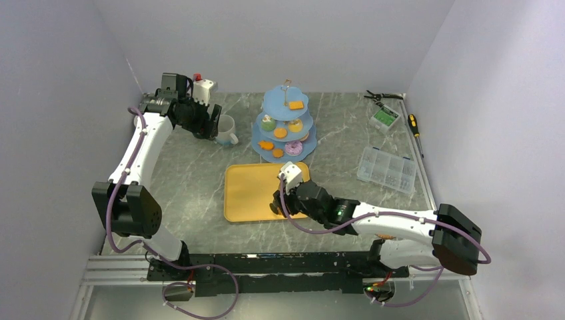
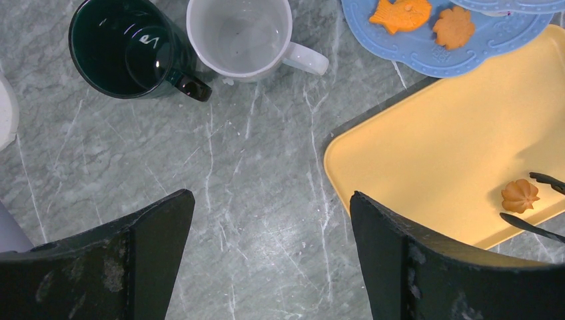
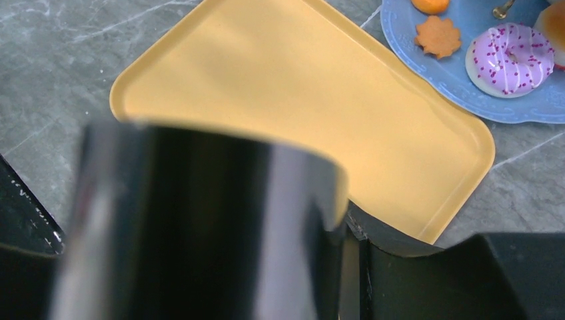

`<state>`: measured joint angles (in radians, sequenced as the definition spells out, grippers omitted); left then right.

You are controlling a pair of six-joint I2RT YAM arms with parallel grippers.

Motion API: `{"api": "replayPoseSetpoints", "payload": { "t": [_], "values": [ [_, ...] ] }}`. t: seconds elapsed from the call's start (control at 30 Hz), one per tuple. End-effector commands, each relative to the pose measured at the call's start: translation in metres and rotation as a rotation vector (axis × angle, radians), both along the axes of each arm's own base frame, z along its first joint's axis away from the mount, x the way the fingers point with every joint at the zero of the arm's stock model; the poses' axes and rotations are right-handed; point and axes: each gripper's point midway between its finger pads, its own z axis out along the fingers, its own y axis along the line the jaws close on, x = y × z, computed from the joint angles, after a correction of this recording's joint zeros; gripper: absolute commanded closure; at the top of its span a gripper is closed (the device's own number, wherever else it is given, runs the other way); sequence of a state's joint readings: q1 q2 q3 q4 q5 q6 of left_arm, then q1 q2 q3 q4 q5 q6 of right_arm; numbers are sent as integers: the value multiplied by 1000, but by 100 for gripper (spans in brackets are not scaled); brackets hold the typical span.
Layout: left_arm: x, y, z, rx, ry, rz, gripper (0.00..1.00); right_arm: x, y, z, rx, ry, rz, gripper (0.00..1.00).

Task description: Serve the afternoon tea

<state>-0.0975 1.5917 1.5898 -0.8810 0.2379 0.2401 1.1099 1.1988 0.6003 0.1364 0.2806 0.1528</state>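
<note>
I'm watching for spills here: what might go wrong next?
1. The biscuit lies close to the edge of the tray, between the tips of the tongs; a poor pinch might push it off.
2. The white mug and green mug stand close together ahead of the open left gripper; grabbing one may knock the other.

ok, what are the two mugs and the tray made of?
White mug: likely glazed ceramic, smooth glossy wall.
Green mug: glossy, sharp highlights inside; ceramic or glass, unclear.
Tray: probably matte plastic, moulded rounded rim.
</note>
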Motion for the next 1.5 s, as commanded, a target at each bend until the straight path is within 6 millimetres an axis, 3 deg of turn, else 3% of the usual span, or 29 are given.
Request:
{"api": "replayPoseSetpoints", "payload": {
  "t": [0.0,0.27,0.43,0.67,1.03,1.17,1.33,1.47],
  "values": [
    [0,1,18,-12,-48,11,7,-2,5,6,56,-3,-1,42],
    [2,1,21,-17,-52,14,7,-7,-2,-9,20,21,-3,42],
    [2,1,22,-14,-55,14,7,-10,-1,-17,-3,36,7,48],
    [2,1,23,-18,-58,15,7,-6,-3,-5,-3,13,-18,55],
    [1,3,27,-9,-68,17,7,15,5,64,32,-153,-23,57],
    [1,2,27,-12,-67,20,7,33,9,110,49,-258,-26,56],
    [1,3,28,-14,-67,27,7,64,15,191,113,-412,-44,55],
    [1,4,29,-12,-74,30,7,97,21,227,165,-455,-40,54]
  ]
}}
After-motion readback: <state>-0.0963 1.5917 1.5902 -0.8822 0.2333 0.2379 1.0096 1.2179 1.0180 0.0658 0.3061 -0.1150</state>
